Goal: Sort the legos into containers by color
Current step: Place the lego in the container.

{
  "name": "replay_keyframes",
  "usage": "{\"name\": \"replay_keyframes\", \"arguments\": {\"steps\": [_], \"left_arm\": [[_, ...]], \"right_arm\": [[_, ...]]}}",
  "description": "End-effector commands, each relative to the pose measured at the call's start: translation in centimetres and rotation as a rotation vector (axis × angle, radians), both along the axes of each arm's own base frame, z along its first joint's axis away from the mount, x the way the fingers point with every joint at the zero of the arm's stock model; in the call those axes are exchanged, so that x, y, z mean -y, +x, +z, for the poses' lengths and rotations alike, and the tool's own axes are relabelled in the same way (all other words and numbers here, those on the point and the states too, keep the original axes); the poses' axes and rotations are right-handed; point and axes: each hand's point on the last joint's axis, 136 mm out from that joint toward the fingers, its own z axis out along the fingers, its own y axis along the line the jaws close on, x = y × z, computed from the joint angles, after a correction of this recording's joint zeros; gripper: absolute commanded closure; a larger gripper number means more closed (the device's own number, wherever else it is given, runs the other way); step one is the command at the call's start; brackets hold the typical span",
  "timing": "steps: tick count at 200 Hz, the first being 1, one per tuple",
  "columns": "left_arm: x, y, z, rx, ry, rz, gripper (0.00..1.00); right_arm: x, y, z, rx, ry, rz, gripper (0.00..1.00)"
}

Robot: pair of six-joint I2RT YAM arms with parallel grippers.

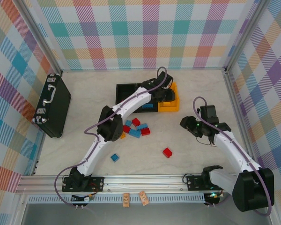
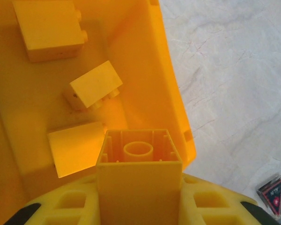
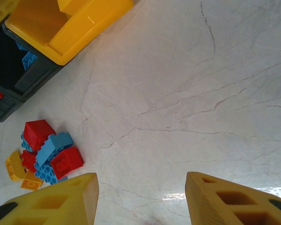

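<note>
Yellow-orange bin [image 1: 170, 107], black bins [image 1: 125, 89], red, blue and yellow legos [image 1: 136, 122], pale marbled table [image 1: 196, 96], pastel plaid walls [image 1: 140, 33]

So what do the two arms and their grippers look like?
Both the left arm and the right arm have white links and black joints, with a mauve cable looping along each. The left gripper and the right gripper have yellow fingers with moulded recesses.

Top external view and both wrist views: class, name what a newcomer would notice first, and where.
The left gripper holds a yellow brick over the yellow bin, where three yellow bricks lie. A jumbled pile of red and blue bricks sits mid-table, and the right gripper hangs open above bare tabletop.
</note>
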Motion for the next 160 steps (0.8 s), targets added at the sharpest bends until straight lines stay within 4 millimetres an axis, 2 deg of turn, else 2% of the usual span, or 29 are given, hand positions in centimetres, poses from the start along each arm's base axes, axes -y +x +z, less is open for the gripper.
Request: {"name": "replay_keyframes", "arguments": {"steps": [1,22,42,51,96,130,160], "left_arm": [[0.8,-0.5,0.1,-0.025,-0.023,-0.004,0.70],[1.1,-0.3,0.0,-0.026,-0.037,0.000,0.65],[1.2,-0.3,0.1,-0.025,-0.045,0.002,0.50],[1.2,-0.3,0.4,-0.022,-0.048,0.003,0.46],[0.5,-0.9,3.7,0.007,-0.062,-0.004,0.46],[-1.0,-3.3,6.8,0.038,-0.067,-0.030,0.46],[-3.3,-5.8,7.8,0.050,-0.060,-0.039,0.46]], "right_arm": [[0.0,-0.2,0.2,0.011,0.014,0.008,0.47],[0.1,0.0,0.2,0.014,0.019,0.009,0.48],[0.0,0.0,0.0,0.008,0.027,0.010,0.48],[0.0,0.0,0.0,0.008,0.028,0.011,0.48],[-0.3,0.0,0.3,0.012,0.044,0.017,0.48],[-0.4,-0.4,0.4,0.008,0.043,0.037,0.47],[-0.8,-0.9,0.6,0.006,0.056,0.062,0.47]]}}
